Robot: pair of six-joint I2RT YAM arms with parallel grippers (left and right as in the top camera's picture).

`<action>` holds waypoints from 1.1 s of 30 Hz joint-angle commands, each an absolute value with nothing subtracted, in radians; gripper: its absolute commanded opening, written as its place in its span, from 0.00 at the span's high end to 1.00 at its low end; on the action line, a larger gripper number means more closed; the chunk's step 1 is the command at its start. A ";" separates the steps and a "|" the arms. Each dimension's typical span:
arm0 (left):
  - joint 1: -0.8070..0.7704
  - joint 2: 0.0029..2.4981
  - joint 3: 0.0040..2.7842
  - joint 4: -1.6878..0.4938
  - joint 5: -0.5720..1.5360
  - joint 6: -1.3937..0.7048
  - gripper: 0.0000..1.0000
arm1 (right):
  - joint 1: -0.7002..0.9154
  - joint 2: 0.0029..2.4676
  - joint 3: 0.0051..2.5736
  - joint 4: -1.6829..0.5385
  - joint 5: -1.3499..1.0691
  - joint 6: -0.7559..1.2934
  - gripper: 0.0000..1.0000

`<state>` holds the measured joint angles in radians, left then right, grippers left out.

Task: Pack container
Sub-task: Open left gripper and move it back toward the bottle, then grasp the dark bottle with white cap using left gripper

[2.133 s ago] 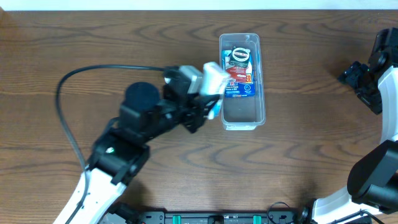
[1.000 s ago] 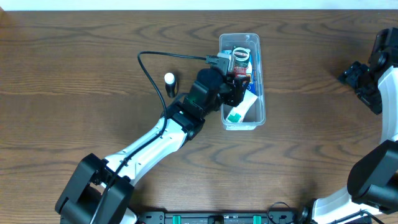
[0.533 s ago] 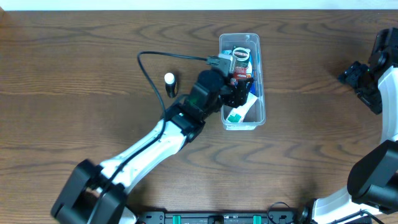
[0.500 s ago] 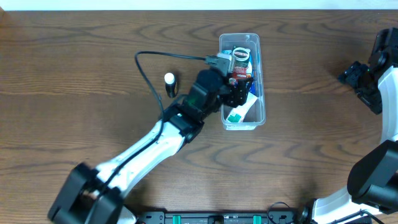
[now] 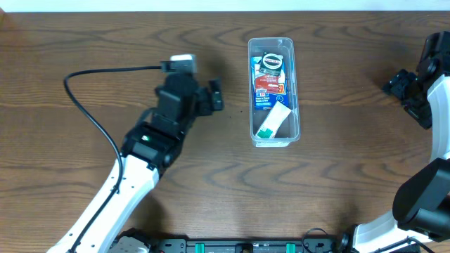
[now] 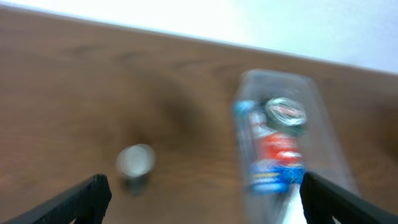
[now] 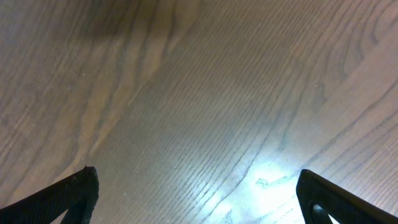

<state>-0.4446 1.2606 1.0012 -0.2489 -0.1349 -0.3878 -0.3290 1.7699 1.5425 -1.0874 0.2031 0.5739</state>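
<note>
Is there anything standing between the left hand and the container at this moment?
Nothing visible does. From overhead, only bare table lies between the left hand and the container. The left wrist view shows a small pale-topped object standing off to one side of the container, apart from it.

Nothing legible is showing; print on the packets [image 5: 271, 83] lying in the container [image 5: 296, 84] is reading too small, blurred.

Dark wood-grain table [image 5: 337, 176], pale strip [image 5: 211, 4] along its far edge, bright glare patch [image 7: 267, 175]
</note>
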 commanded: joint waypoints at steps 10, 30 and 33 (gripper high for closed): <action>-0.294 1.443 1.301 -0.672 -0.070 -0.240 0.02 | -0.333 1.775 1.541 -1.089 0.220 0.590 0.01; -0.278 1.859 1.599 -0.865 -0.070 -0.151 0.02 | -0.333 1.775 1.541 -1.089 0.220 0.590 0.01; -0.278 1.882 1.599 -0.828 -0.070 -0.126 0.02 | -0.333 1.775 1.541 -1.089 0.220 0.590 0.01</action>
